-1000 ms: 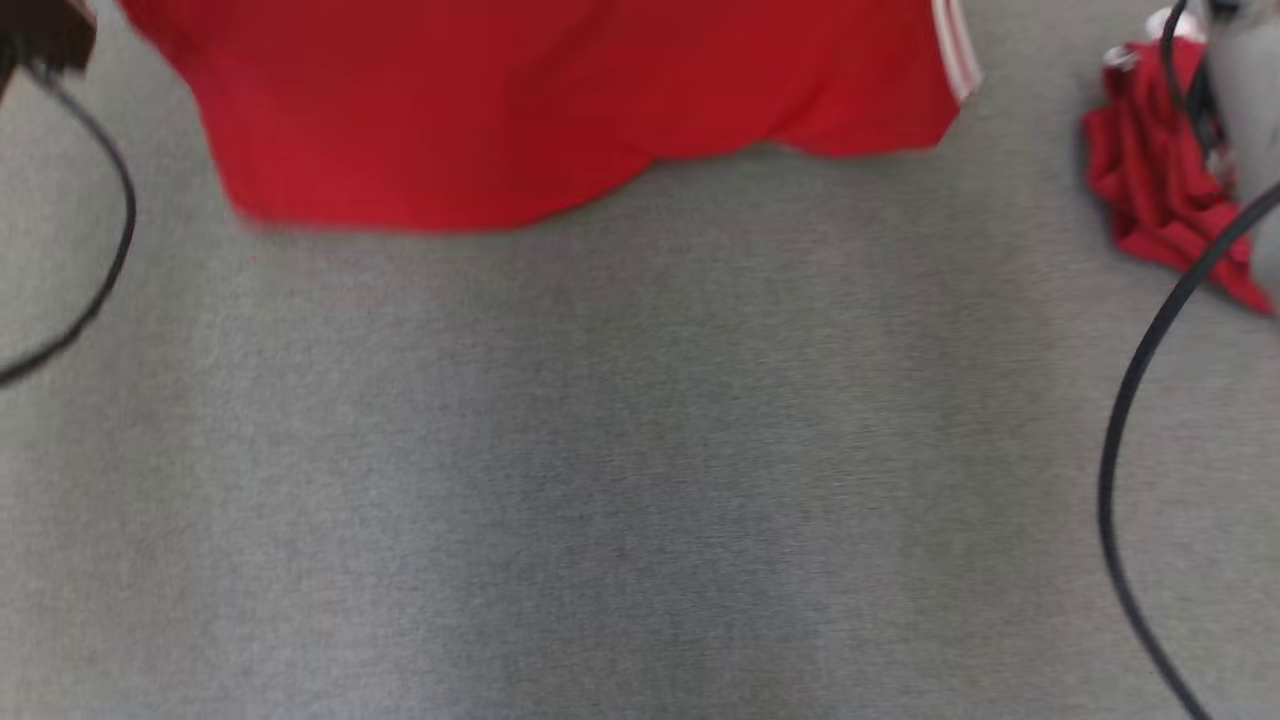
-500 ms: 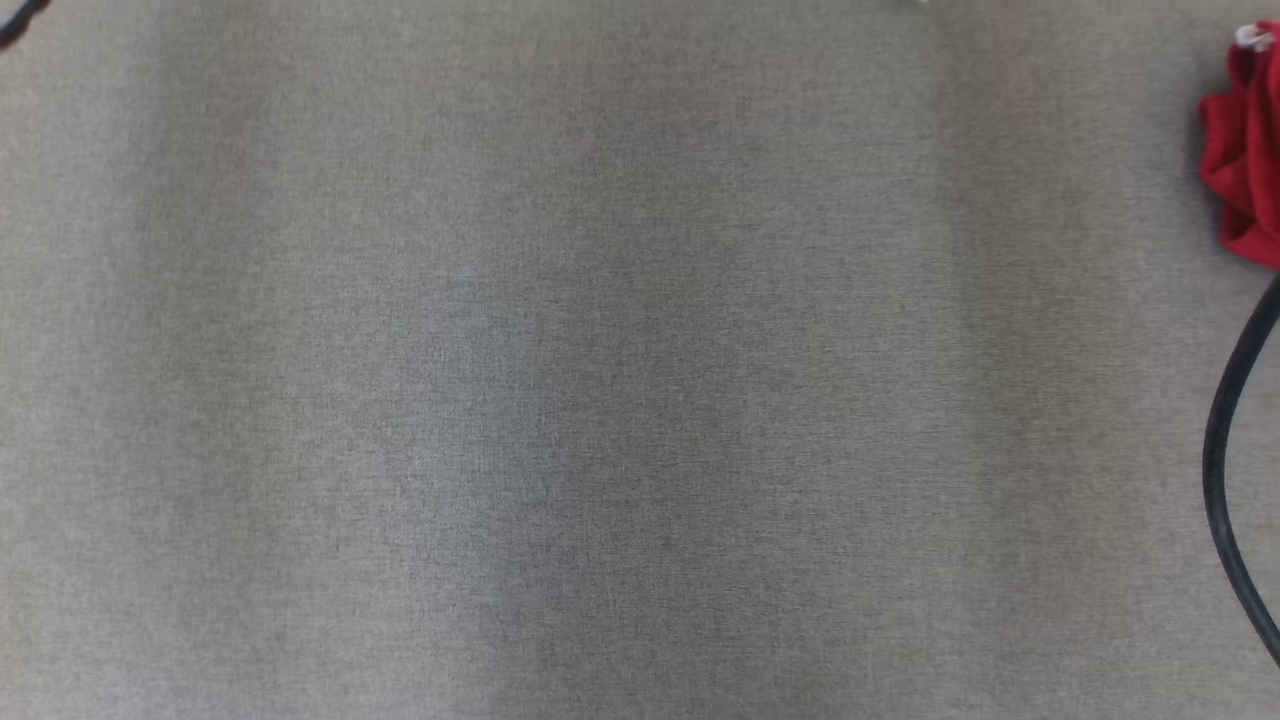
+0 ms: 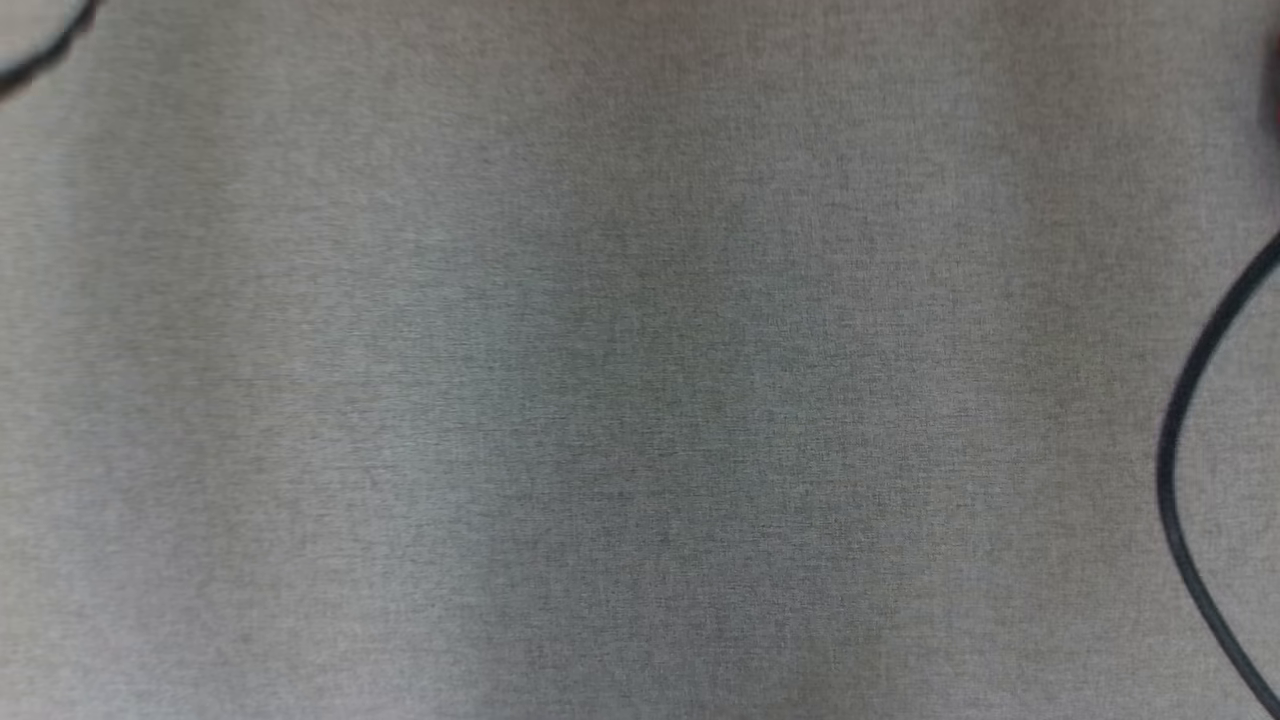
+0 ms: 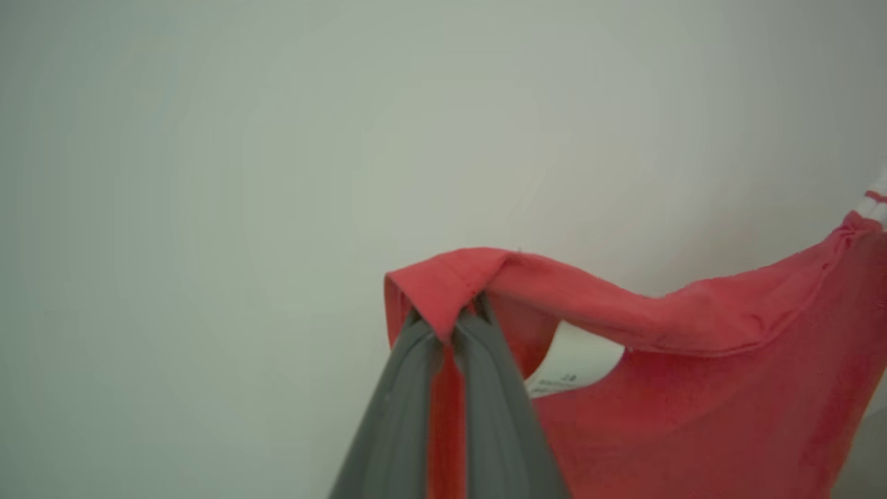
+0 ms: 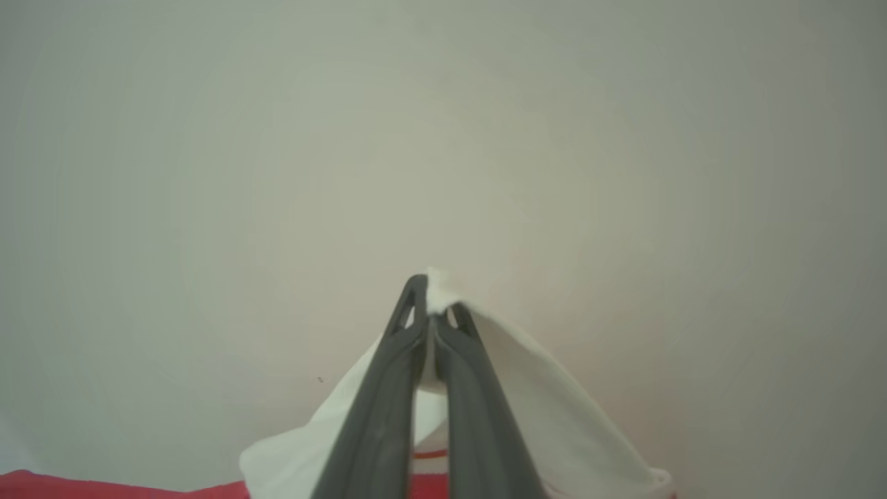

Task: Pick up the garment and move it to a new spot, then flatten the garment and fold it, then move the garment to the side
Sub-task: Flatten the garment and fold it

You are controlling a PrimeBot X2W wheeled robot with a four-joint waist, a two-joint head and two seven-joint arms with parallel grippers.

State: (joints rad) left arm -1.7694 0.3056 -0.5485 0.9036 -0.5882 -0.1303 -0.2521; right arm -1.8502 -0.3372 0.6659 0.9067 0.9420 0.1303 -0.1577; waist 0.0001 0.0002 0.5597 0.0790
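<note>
L claw (image 4: 449,320) clamped on garment (image 4: 693,402) neck edge, R claw (image 5: 431,315) on white trim (image 5: 554,416); held at two pts, prob. for spreading flat.

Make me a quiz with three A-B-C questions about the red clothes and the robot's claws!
1. In the left wrist view, which way does the garment spread from the left claw? A. left B. right C. straight up
2. What colour is the bit the right claw pinches? A. blue B. black C. white
3. How is the left claw? A. shut on the garment B. wide open C. shut on nothing
Answers: 1 B: it fills that view's lower right. 2 C: it grips white trim. 3 A: it clamps red cloth.
</note>
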